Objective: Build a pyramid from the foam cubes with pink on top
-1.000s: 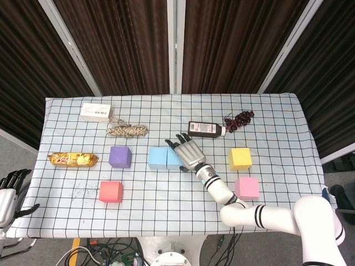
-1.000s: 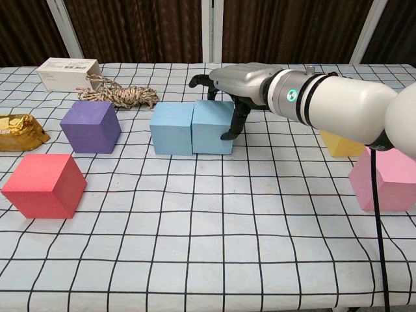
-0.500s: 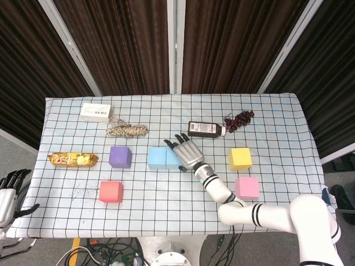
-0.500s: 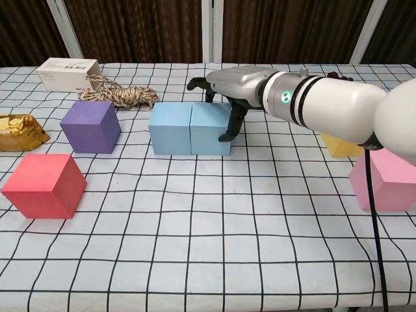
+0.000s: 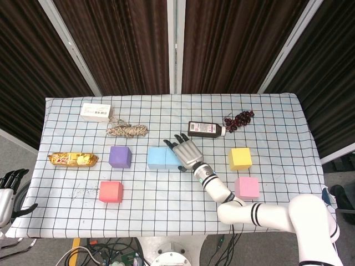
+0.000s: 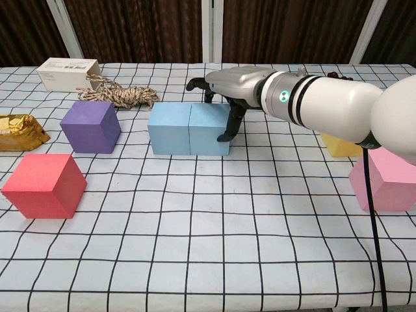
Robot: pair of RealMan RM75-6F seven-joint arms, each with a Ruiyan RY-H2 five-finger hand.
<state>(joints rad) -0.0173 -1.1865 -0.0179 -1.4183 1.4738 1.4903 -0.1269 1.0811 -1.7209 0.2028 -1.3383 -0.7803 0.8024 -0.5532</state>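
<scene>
The right blue cube (image 6: 209, 129) is partly covered by the right hand (image 6: 229, 88), fingers spread; whether it grips the cube cannot be told. The left hand (image 5: 6, 188), cut off at the frame edge, is seen open.

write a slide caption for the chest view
Right hand rests against the right of two touching blue cubes; pink cube waits aside.

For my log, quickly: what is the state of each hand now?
Left hand: open, holds nothing.
Right hand: fingers spread over the right blue cube; grip cannot be told.
</scene>
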